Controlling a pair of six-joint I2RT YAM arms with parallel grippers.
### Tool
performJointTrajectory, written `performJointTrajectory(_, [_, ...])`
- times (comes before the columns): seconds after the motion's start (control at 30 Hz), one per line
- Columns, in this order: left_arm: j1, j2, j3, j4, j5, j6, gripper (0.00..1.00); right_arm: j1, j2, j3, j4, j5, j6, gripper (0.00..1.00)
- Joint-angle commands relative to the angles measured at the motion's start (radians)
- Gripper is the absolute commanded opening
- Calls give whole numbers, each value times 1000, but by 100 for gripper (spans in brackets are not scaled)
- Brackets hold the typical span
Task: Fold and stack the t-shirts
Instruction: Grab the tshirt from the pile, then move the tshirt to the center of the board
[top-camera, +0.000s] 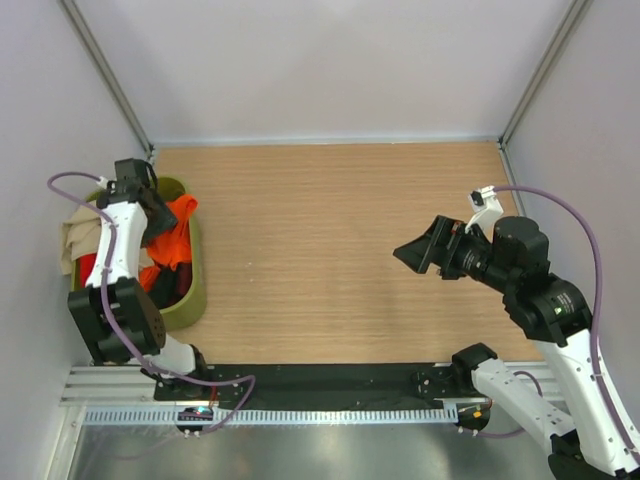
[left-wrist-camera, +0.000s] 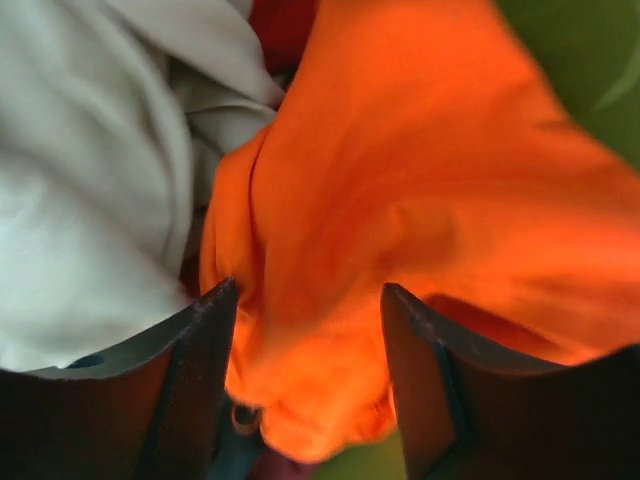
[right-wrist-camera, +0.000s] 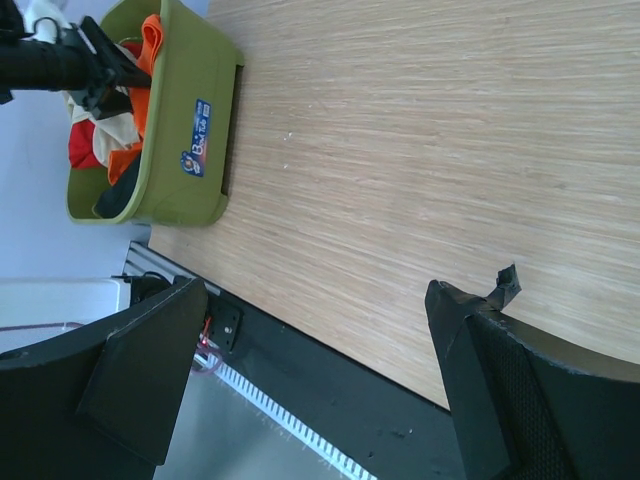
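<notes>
Our left jaws stand parted, the orange shirt (left-wrist-camera: 400, 230) bunched between them in the tub (top-camera: 198, 285), crumpled and bright beside a beige shirt (left-wrist-camera: 90, 200). Our right jaws gape empty over the worktop (top-camera: 320, 220).

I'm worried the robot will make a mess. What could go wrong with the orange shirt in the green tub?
1. The left fingers stand apart around the orange shirt, so it might slip away if they lift without closing.
2. The beige shirt lies bunched right beside it and might get dragged out too.
3. Pulling on piled-up cloth could perhaps shift or tip the tub.
</notes>
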Motion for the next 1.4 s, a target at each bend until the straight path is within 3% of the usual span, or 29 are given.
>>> performJointTrajectory(0.0, [0, 67, 2, 56, 15, 49, 52, 6, -1, 2, 44, 12, -14, 99])
performJointTrajectory(0.03, [1, 77, 18, 38, 6, 54, 24, 6, 3, 8, 41, 12, -15, 99])
performJointTrajectory(0.07, [1, 83, 63, 24, -5, 60, 12, 4, 6, 11, 38, 12, -20, 99])
performJointTrajectory(0.13, [1, 60, 123, -8, -25, 68, 1, 6, 12, 18, 35, 12, -25, 99])
performJointTrajectory(0.3, [0, -78, 370, -25, 18, 53, 0, 6, 15, 2, 51, 15, -9, 99])
performJointTrajectory(0.5, [-56, -132, 642, -62, 214, 28, 0, 4, 25, -16, 75, -10, 17, 99])
performJointTrajectory(0.6, [-129, -190, 647, 98, 436, -67, 0, 4, 25, -13, 77, 3, 12, 100])
performJointTrajectory(0.7, [-207, -215, 642, 367, 642, -288, 0, 4, 29, 1, 74, 16, 11, 99])
performJointTrajectory(0.73, [-309, -189, 657, 495, 679, -326, 0, 6, 34, 10, 72, 19, 12, 99])
performJointTrajectory(0.83, [-475, -123, 696, 669, 773, -432, 0, 4, 46, 31, 69, 23, 14, 99])
performJointTrajectory(0.9, [-553, -68, 711, 694, 770, -414, 0, 6, 48, 38, 68, 30, 15, 99])
performJointTrajectory(1.03, [-670, -35, 541, 749, 744, -399, 0, 4, 49, 41, 63, 65, 11, 99])
performJointTrajectory(1.07, [-696, -28, 430, 756, 741, -394, 1, 6, 51, 38, 63, 75, 11, 99])
performJointTrajectory(1.17, [-707, -31, 239, 754, 722, -388, 36, 6, 61, 21, 58, 101, 9, 99])
performJointTrajectory(1.2, [-707, -49, 110, 715, 701, -368, 49, 4, 69, 15, 57, 110, 11, 99])
performJointTrajectory(1.37, [-706, -188, -255, 625, 484, -310, 55, 4, 152, -41, 132, 202, 11, 99])
